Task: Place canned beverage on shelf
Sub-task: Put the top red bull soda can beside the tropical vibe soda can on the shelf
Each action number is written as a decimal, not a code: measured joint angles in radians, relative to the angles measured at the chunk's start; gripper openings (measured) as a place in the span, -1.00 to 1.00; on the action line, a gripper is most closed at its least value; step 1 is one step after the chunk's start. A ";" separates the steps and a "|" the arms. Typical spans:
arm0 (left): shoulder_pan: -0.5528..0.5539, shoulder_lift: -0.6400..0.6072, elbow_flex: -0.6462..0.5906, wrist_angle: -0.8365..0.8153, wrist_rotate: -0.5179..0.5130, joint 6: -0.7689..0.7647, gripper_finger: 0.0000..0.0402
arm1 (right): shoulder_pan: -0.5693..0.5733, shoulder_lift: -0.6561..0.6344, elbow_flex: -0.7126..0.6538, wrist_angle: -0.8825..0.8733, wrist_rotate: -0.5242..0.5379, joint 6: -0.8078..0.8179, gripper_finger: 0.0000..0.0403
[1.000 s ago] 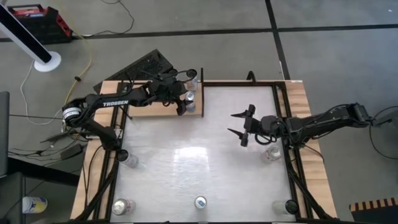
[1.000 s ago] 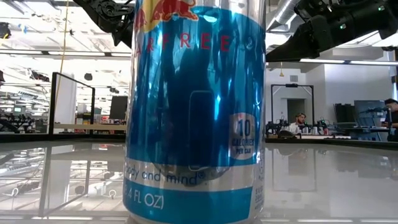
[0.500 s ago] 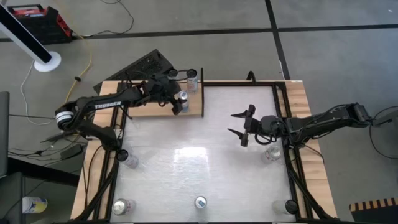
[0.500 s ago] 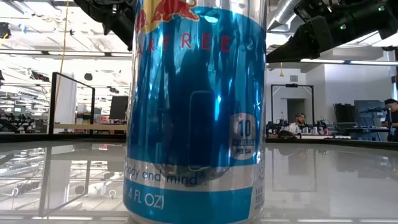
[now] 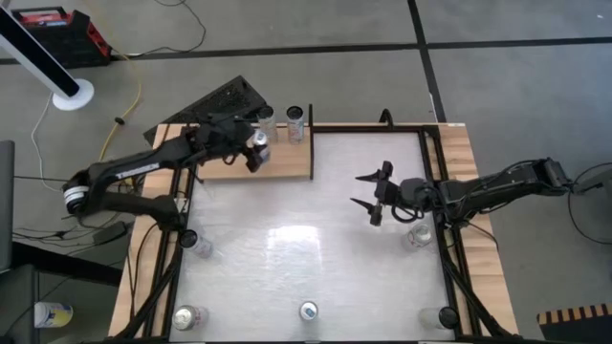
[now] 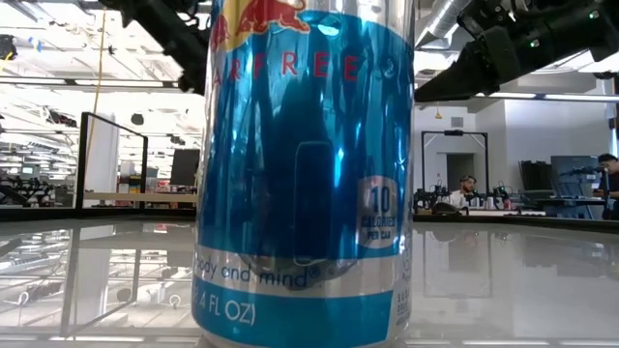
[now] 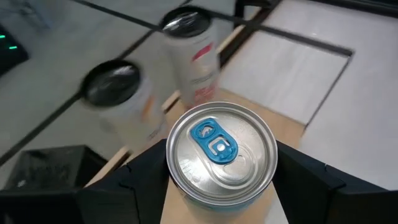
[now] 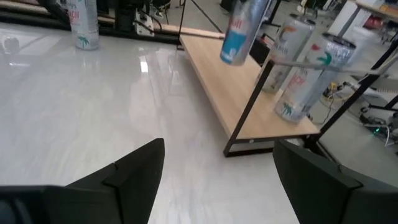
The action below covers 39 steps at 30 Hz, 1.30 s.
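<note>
Two white cans [image 5: 280, 124] on shelf [image 5: 287, 163], left tool [image 5: 254, 152] gripping blue-tabbed can [image 7: 221, 155] beside

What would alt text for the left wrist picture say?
A silver can with a blue pull tab sits between the left gripper's dark fingers, above the pale wooden shelf. Two more cans, blurred, stand behind it.

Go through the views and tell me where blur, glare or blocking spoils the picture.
Left wrist view: the held can is sharp, the two cans behind it are motion-smeared. Right wrist view: the blue can over the shelf is streaked. High view: a bright ceiling-light glare sits on the white tabletop. Low view: one close blue can blocks the middle; the tabletop mirrors the room.
</note>
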 joint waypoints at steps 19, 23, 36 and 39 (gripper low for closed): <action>0.294 -0.098 -0.166 0.113 0.091 0.044 0.14 | 0.000 0.000 -0.008 0.012 0.000 0.024 0.62; 0.343 -0.098 -0.166 0.157 0.152 0.044 0.14 | 0.000 0.000 -0.008 0.012 0.000 0.024 0.62; 0.423 0.034 -0.165 0.248 0.249 0.061 0.14 | 0.000 0.000 -0.008 0.012 0.000 0.024 0.62; 0.427 0.041 -0.165 0.247 0.239 0.083 0.14 | 0.000 0.000 -0.008 0.011 0.000 0.024 0.62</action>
